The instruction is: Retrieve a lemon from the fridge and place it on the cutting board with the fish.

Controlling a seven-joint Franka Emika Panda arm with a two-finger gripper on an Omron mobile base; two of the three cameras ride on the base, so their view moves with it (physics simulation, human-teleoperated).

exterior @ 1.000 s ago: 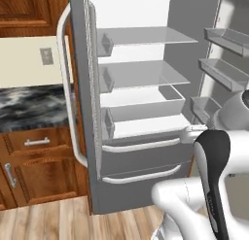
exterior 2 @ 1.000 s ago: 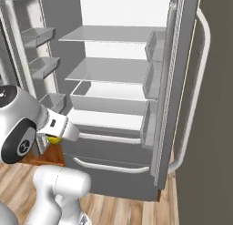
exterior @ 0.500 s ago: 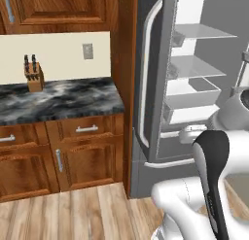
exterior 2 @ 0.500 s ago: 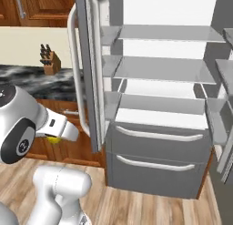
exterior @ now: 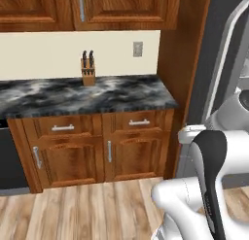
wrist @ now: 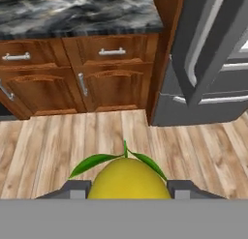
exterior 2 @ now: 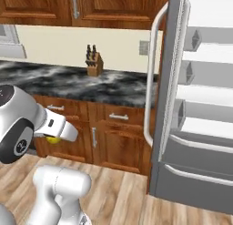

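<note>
The gripper (wrist: pixel 127 189) is closed around the lemon (wrist: pixel 128 181), held above the wooden floor beside the open fridge (exterior 2: pixel 200 128). The likely risk: a jolt could shake the lemon loose.

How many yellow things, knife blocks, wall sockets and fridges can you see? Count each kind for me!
Yellow things: 1, the lemon held between the gripper fingers.
Knife blocks: 1, the knife block on the counter.
Wall sockets: 1, the wall outlet.
Fridges: 1, the fridge, door open.
Total: 4
</note>
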